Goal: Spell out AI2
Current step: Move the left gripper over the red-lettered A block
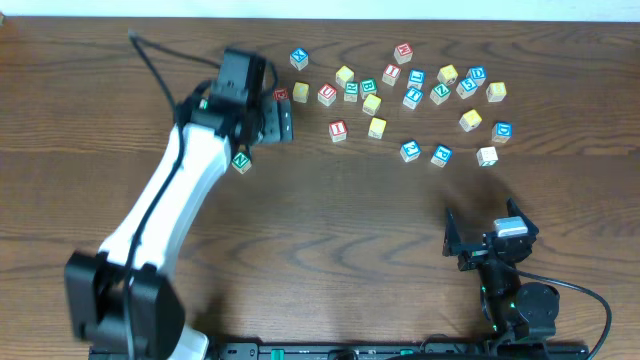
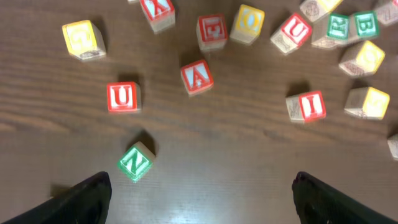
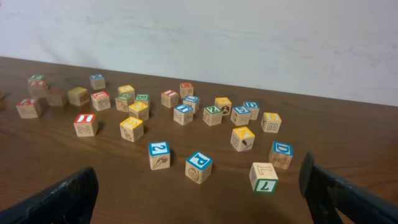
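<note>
The red A block point(image 2: 197, 76) lies ahead of my open, empty left gripper point(image 2: 202, 200); in the overhead view the gripper point(image 1: 276, 124) hides it. The red I block point(image 2: 309, 104) lies to the A's right and also shows in the overhead view point(image 1: 338, 130) and the right wrist view point(image 3: 85, 122). The blue 2 block point(image 1: 410, 150) lies further right, and the right wrist view point(image 3: 159, 149) shows it ahead of my right gripper point(image 3: 199, 199). My right gripper point(image 1: 486, 238) is open and empty, raised near the front edge.
Several other letter blocks are scattered across the far half of the table. A green N block point(image 2: 135, 161) and a red U block point(image 2: 122, 96) lie close to my left gripper. A blue P block point(image 3: 199, 163) and an L block point(image 3: 264, 176) lie beside the 2.
</note>
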You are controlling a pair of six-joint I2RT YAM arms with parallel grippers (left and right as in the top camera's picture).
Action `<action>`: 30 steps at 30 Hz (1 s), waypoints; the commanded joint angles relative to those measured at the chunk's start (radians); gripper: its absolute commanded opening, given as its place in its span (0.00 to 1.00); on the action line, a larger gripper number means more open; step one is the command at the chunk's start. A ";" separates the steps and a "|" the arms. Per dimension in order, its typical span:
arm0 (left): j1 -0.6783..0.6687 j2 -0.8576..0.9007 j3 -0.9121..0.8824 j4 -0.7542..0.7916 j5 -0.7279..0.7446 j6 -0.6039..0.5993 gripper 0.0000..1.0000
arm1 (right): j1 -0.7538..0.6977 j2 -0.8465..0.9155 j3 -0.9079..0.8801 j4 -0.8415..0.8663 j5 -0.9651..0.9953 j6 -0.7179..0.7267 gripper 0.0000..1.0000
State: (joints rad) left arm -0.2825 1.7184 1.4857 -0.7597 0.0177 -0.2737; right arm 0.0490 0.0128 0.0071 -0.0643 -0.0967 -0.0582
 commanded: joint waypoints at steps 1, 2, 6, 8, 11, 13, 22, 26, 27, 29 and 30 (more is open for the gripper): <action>0.004 0.121 0.173 -0.064 0.004 0.003 0.91 | -0.007 -0.003 -0.002 -0.004 0.004 0.013 0.99; 0.003 0.149 0.208 -0.081 0.019 0.003 0.91 | -0.007 -0.003 -0.002 -0.004 0.004 0.013 0.99; 0.003 0.229 0.287 -0.114 0.027 -0.074 0.91 | -0.007 -0.003 -0.002 -0.004 0.004 0.013 0.99; 0.003 0.245 0.288 -0.112 0.027 -0.134 0.91 | -0.007 -0.003 -0.002 -0.004 0.004 0.013 0.99; 0.003 0.262 0.288 -0.106 0.027 -0.195 0.91 | -0.007 -0.003 -0.002 -0.004 0.004 0.013 0.99; 0.003 0.267 0.288 -0.096 0.027 -0.196 0.91 | -0.007 -0.003 -0.002 -0.004 0.004 0.013 0.99; 0.011 0.325 0.288 -0.076 0.028 -0.196 0.91 | -0.007 -0.003 -0.002 -0.004 0.004 0.013 0.99; 0.010 0.370 0.288 -0.093 0.027 -0.200 0.91 | -0.007 -0.003 -0.002 -0.004 0.004 0.013 0.99; 0.010 0.377 0.288 -0.094 0.027 -0.204 0.91 | -0.007 -0.003 -0.002 -0.004 0.004 0.013 0.99; 0.010 0.388 0.288 -0.091 0.027 -0.216 0.91 | -0.007 -0.003 -0.002 -0.004 0.004 0.013 0.99; 0.010 0.391 0.288 -0.087 0.027 -0.219 0.91 | -0.007 -0.003 -0.002 -0.004 0.004 0.013 0.99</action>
State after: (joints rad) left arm -0.2768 2.0991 1.7554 -0.8474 0.0463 -0.4683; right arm 0.0490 0.0128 0.0071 -0.0643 -0.0967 -0.0582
